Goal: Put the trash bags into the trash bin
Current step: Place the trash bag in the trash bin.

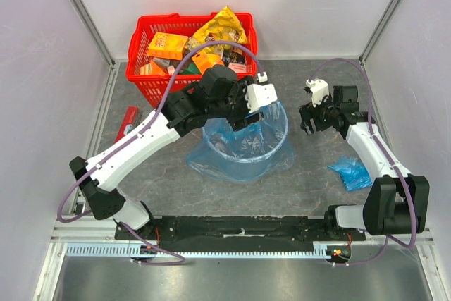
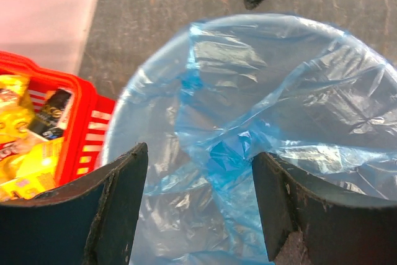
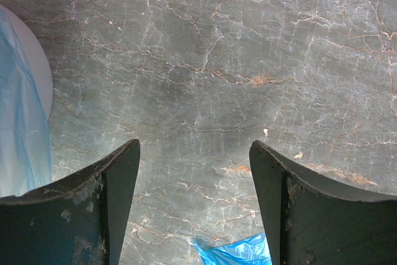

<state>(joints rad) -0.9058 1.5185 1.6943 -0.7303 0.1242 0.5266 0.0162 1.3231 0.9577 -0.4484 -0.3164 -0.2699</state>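
Where the grey marbled table (image 1: 317, 188) runs to its far edge, a red mesh basket (image 1: 141, 79) stands at the far left. It is packed with snack goods: a crinkled yellow packet (image 1: 224, 27) on top and an orange box (image 1: 167, 45) to its left. Both carry print, and so does a dark packet seen from the left wrist, but none of it is large or sharp enough to read.

Just on the near side of the basket, about mid-table, stands the round light-grey trash bin (image 3: 38, 76). A large blue trash bag (image 1: 243, 163) is spread over its mouth, with film sagging inside and spilling over the rim onto the table at the near left and right. A smaller bundled blue trash bag (image 1: 350, 173) lies on the table at the near right, well apart from the bin and just beside the right arm.

The left gripper (image 2: 200, 172) hangs over the far rim of the bin with its fingers spread wide. Crumpled blue film shows below the gap; whether the pads touch it cannot be told.

The right gripper (image 3: 193, 166) hovers over bare table to the right of the bin, fingers wide apart and holding nothing.

A thin red object (image 1: 130, 119) lies at the left edge.
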